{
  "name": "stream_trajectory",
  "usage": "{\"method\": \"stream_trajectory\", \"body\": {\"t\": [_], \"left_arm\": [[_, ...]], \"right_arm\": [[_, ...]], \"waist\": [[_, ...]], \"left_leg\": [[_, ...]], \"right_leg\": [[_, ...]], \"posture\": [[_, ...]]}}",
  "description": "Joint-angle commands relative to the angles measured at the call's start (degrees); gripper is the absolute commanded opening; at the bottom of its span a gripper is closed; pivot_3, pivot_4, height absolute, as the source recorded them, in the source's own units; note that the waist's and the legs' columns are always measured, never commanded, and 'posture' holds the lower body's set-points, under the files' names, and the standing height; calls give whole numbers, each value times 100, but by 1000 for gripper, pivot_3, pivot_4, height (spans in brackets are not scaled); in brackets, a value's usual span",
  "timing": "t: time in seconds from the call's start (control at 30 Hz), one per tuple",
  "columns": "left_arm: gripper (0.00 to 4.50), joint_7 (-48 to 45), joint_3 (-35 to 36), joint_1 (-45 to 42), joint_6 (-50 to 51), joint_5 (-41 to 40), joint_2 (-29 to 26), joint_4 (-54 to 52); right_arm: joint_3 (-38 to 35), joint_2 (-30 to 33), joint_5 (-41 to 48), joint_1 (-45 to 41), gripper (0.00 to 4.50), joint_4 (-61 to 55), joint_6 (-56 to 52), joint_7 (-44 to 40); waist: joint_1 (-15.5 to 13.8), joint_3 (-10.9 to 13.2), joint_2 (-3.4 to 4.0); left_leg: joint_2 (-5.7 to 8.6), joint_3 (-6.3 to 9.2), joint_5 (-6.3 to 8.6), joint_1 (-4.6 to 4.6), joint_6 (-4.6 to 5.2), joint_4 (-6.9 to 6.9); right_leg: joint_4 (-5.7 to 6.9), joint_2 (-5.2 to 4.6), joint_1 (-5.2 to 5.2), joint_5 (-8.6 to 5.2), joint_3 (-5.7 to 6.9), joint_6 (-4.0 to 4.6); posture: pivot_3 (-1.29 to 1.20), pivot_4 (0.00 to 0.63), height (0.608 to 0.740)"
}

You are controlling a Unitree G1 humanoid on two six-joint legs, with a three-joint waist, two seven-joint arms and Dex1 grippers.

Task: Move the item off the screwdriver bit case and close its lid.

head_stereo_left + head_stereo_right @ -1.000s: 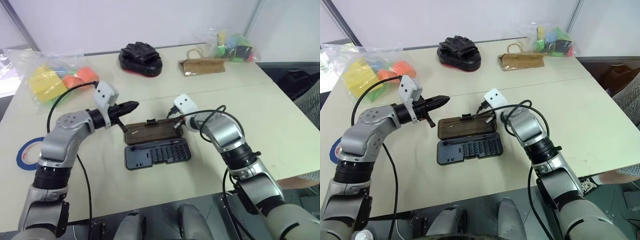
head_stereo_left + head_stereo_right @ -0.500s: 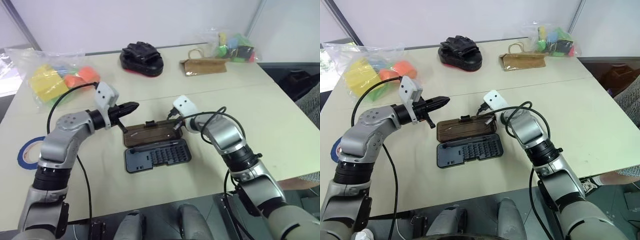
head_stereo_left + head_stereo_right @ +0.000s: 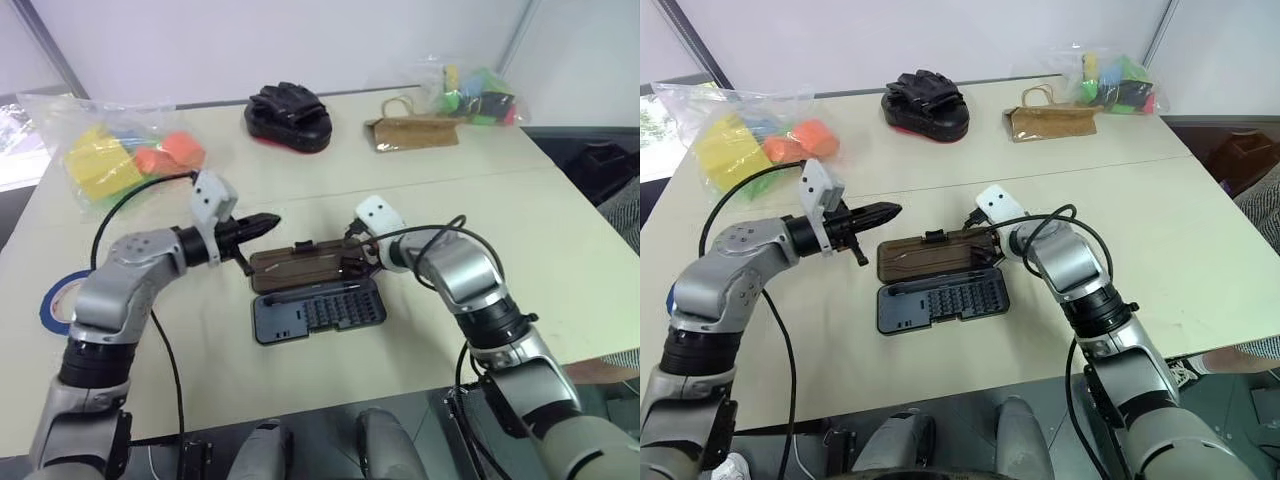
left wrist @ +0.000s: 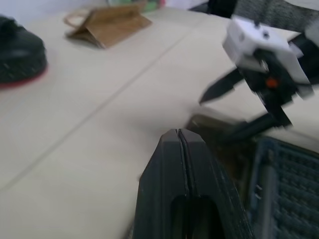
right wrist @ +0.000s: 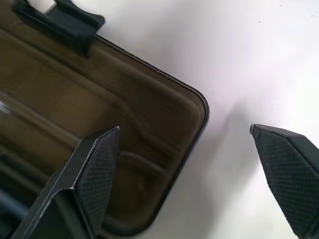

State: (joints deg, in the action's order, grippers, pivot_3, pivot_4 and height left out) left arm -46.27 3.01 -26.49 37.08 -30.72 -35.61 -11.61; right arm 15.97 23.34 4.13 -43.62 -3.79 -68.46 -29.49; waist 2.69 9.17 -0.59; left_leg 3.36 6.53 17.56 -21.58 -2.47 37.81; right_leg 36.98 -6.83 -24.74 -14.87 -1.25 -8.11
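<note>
The screwdriver bit case (image 3: 318,312) lies open in the middle of the table, rows of bits showing in its dark tray. Its smoky-brown lid (image 3: 300,268) lies flat on the table behind the tray, black latch tab (image 5: 65,20) on the far edge. My right gripper (image 3: 356,262) is open at the lid's right end; in the right wrist view one finger (image 5: 94,169) hangs over the lid's corner and the other stands over bare table. My left gripper (image 3: 270,220) is shut and empty, level, just above the lid's left far corner. The item is out of view.
A black pad with gloves (image 3: 290,105) and a brown paper bag (image 3: 410,132) sit at the back. Plastic bags of coloured blocks lie at the back left (image 3: 110,155) and back right (image 3: 480,85). A blue tape roll (image 3: 60,300) lies near the left edge.
My right gripper, shut at the lid's right end before, now stands open and has drawn slightly right. The left gripper stays shut in about the same place. The view has shifted a little.
</note>
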Motion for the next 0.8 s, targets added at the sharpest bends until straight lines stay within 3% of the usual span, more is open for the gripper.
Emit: {"method": "stream_trajectory", "body": {"t": [0.03,0.17,0.37,0.8], "left_arm": [[0,-206,338,145,200,-285,-325,-374],[0,-384,391,429,252,-382,-562,-494],[0,-701,181,739,566,-666,-707,-908],[0,-1159,-1024,1234,-919,785,-682,68]], "right_arm": [[-422,160,230,-175,4471,-585,-71,-101],[-814,251,469,-252,4471,-874,-42,-161],[-899,261,602,-125,4471,-1065,821,-261],[-192,149,238,-352,4471,45,1436,-163]], "waist": [[-15,1,0],[-25,1,0],[-32,2,-1],[-36,4,2]], "left_leg": [[0,0,0,-2,0,1],[0,-2,0,-1,0,1],[0,-4,0,-3,1,2],[-1,-8,0,-2,0,0]], "right_leg": [[-2,0,0,0,0,0],[-2,0,0,0,-1,0],[-4,0,1,0,-2,0],[-10,0,1,-1,-3,1]], "posture": [[0,150,740],[0,150,740],[0,150,740],[0,150,740]]}}
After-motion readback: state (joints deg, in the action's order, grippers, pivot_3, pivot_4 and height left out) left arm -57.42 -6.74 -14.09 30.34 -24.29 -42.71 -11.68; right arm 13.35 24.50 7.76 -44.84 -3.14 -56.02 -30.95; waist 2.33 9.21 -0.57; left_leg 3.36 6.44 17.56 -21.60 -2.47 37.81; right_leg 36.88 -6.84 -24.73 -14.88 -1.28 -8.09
